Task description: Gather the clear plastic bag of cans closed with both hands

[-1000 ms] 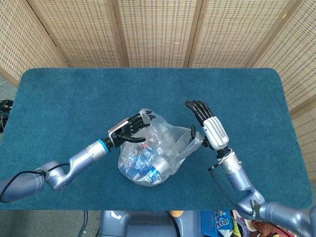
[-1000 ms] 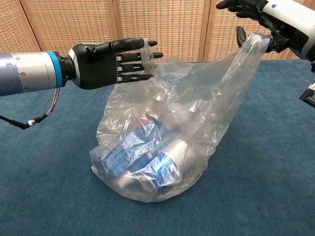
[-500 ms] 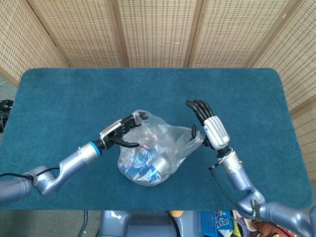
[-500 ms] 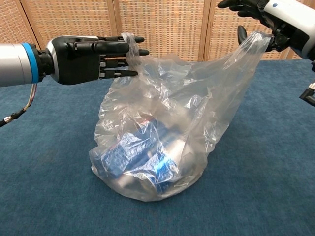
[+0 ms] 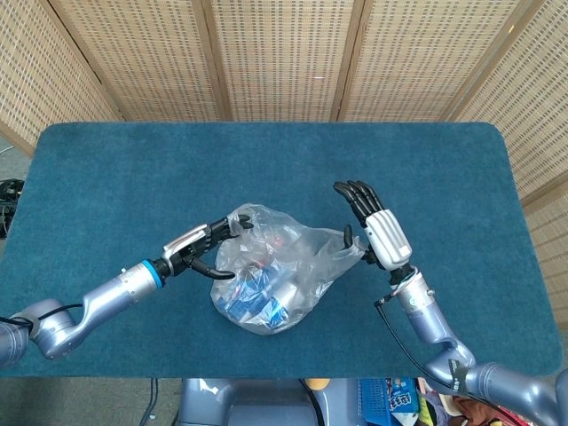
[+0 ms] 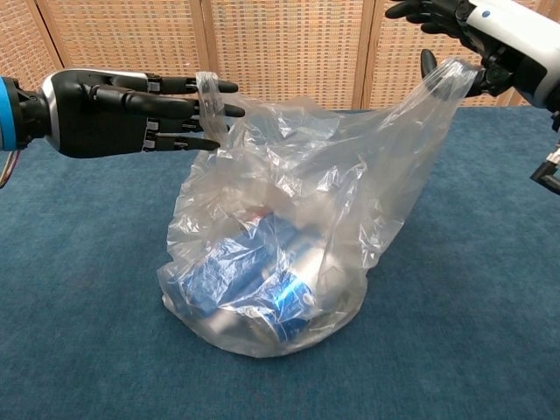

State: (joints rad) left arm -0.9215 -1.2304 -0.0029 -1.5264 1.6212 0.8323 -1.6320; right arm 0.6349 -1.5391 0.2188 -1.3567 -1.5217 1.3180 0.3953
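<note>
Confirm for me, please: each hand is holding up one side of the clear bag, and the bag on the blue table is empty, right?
Not quite. The bag is not empty: the chest view shows cans lying in its bottom. The rest holds: the left hand and right hand each hold a side up.

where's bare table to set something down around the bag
Bare blue table runs from the bag back to the screen wall, and beyond each arm to the side edges. Crowded: between left hand and right hand, both holding the bag.
</note>
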